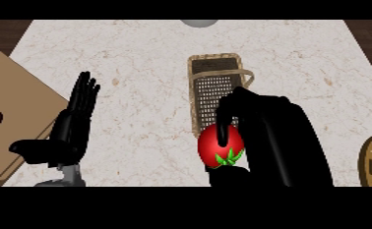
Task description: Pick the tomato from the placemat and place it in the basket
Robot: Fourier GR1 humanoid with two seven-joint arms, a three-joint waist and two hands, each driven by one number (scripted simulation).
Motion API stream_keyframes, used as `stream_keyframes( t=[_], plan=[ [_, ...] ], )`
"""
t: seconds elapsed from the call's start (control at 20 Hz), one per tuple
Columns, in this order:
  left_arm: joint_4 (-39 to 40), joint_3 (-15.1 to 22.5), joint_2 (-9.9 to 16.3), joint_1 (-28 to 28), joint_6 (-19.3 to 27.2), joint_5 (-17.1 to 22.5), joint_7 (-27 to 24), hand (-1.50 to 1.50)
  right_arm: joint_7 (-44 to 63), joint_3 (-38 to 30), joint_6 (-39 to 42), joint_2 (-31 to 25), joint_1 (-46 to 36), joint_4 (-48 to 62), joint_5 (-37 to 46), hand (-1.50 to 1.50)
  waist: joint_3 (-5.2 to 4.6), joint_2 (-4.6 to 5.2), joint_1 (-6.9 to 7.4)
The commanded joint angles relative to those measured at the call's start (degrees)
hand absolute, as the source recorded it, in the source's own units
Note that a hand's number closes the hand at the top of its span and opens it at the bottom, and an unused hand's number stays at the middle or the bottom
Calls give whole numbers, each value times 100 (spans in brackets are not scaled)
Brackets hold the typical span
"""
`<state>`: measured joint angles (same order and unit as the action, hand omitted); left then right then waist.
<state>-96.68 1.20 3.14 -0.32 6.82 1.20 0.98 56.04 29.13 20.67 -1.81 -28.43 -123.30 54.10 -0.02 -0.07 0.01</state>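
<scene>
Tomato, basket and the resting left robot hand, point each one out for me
tomato (220, 146), head view, red skin left of its stem
basket (212, 86), head view, mesh floor
left robot hand (71, 120), head view, palm

Counter (138, 61): pale speckled stone. Wicker basket (215, 88) sits mid-counter, long axis running front to back. Brown placemat (25, 105) lies at the left edge. Grey round object (199, 22) at far edge, cut off.

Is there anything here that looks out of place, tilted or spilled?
Nothing stands out. The right robot hand holds the tomato above the near end of the basket, which sits flat on the counter. The left robot hand rests open at the left. No spill or damage is visible.
</scene>
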Motion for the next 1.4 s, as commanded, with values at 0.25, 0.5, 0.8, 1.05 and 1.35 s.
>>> stream_keyframes(
  t=[0.25, 0.5, 0.8, 1.05, 1.35],
  plan=[
    [422, -207, -18, -253, 3, 5, -244, 0, -903, -638, -369, -156, 704, 433, 1, 150, 2, 8, -4],
    [83, -115, -19, -214, -19, -4, 28, 0, -627, -665, -638, 155, 846, 606, 391, 150, 1, 4, 3],
    [108, -165, 2, 84, -215, 83, -214, 0, -957, -1168, -65, 23, 851, 556, -100, -150, 0, 4, 6],
    [23, 16, -106, -31, -47, -149, 33, 0, -1584, -1412, -846, 174, 591, 1361, -198, -150, 1, 9, 21],
    [-113, -87, -84, -153, -1, -83, 260, 0, -2211, -1775, -1382, 107, 623, 1007, -354, -150, 2, 8, 11]
  ],
)
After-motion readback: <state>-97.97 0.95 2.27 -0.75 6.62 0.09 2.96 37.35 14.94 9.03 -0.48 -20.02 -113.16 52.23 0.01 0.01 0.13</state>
